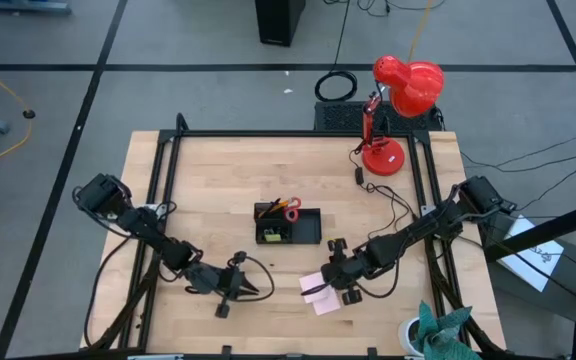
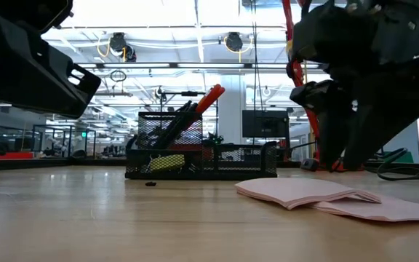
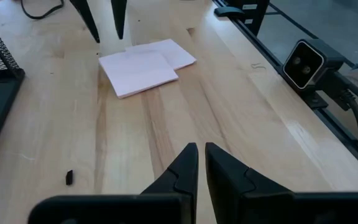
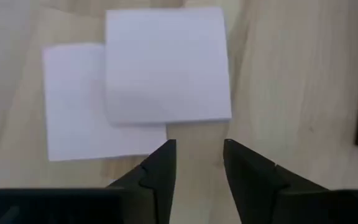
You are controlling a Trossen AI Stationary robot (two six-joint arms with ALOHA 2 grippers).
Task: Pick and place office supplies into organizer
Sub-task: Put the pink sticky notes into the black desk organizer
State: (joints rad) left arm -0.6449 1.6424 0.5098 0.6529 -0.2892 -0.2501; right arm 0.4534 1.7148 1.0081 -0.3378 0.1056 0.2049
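Note:
The black mesh organizer [image 1: 288,225] stands mid-table and holds red-handled scissors [image 1: 290,207], dark pens and something yellow [image 2: 167,161]. The pink sticky-note pad [image 4: 166,65] lies flat on the wood near the front, on top of a loose pink sheet [image 4: 82,106]. My right gripper [image 4: 197,152] is open and points steeply down at the pad's edge, and no touch shows. A small black clip [image 3: 69,177] lies on the table in front of the organizer. My left gripper [image 3: 201,149] hovers shut and empty over bare wood, left of the pad [image 3: 138,71].
A red desk lamp [image 1: 398,110] stands at the far right corner, its cable trailing over the table. Black frame rails [image 1: 163,200] run along the table's sides, and one of them carries a small camera [image 3: 306,62]. A teal-leaved potted plant sits at the near right corner.

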